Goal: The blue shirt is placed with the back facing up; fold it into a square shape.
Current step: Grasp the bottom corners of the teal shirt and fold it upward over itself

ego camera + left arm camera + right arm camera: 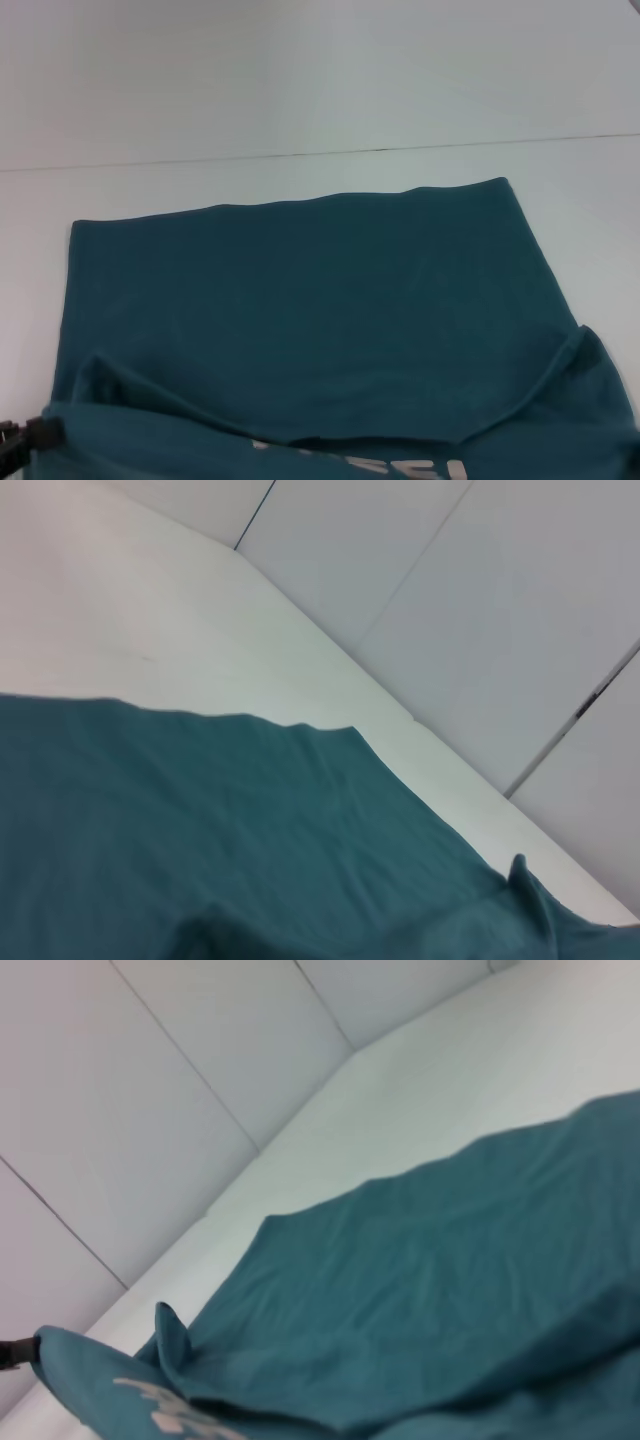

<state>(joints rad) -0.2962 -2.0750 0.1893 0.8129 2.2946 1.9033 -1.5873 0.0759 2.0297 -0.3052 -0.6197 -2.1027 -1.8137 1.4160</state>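
One blue shirt point(310, 310), near corner seemingly at left gripper point(20, 440).

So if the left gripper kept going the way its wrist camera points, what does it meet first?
Most likely the blue shirt, spread right below the camera; past its far edge lie bare table and wall. Depth is unclear.

Left hand point(22, 440), black, seemingly blocky
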